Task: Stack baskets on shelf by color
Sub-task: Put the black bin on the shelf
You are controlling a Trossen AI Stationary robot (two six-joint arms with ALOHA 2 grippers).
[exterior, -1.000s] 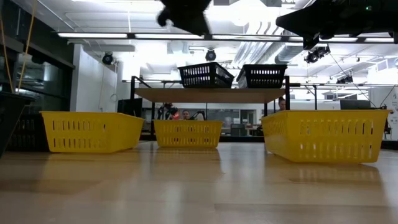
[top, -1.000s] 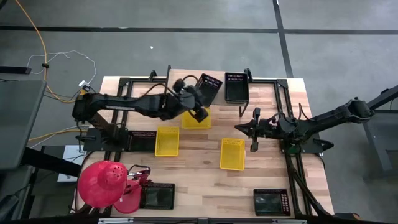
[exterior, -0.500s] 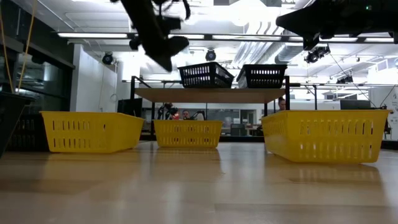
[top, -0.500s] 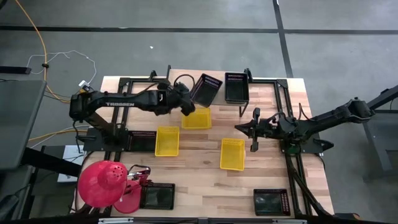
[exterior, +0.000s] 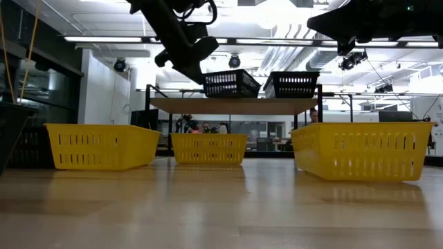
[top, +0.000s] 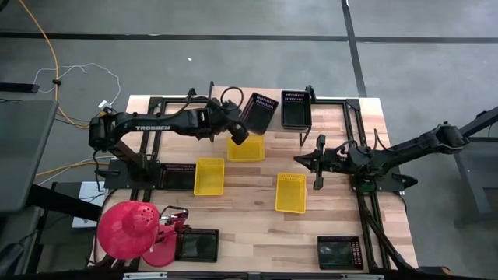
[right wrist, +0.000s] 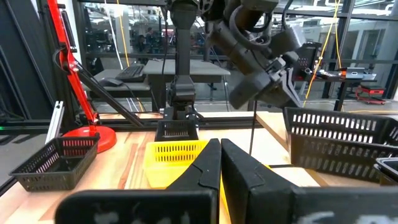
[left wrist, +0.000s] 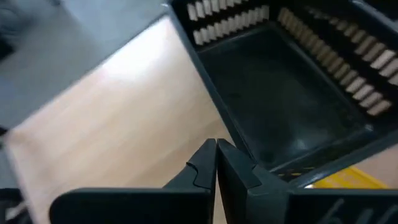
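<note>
- White "TROSSEN" lettering readable on the left arm's forearm link, seen from above; no other legible writing.
- Left gripper (top: pixel 240 134) raised beside the near left corner of the skewed black basket (top: pixel 260 111), fingers (left wrist: pixel 211 163) pressed together with nothing between them, tips just by that basket's rim (left wrist: pixel 205 68).
- Skewed black basket on the left part of the shelf (exterior: pixel 234 105), long axis turned diagonally, near end swung toward the left arm; sits canted in the low view (exterior: pixel 232 83).
- Second black basket (top: pixel 296 109) on the shelf to the right of it, long axis running front to back, square to the plank, apart from the skewed one.
- Three yellow baskets down on the table (top: pixel 233 233): one (top: pixel 245 148) just in front of the shelf under the left gripper, one (top: pixel 208 176) nearer the left arm's base with long axis front to back, one (top: pixel 291 192) toward the middle right, same heading.
- Open wood between the yellow baskets and along the front edge of the table; bare plank left of the skewed basket.
- Right gripper (top: pixel 299 159) hovering above the table right of centre, well clear of every basket, fingers (right wrist: pixel 211 163) closed on each other, empty.
- More black baskets at the table's edges: one (top: pixel 339 251) at the front right, one (top: pixel 196 243) at the front left, one (top: pixel 179 176) by the left frame.
- Red lamp (top: pixel 128 230) at the front left corner.
</note>
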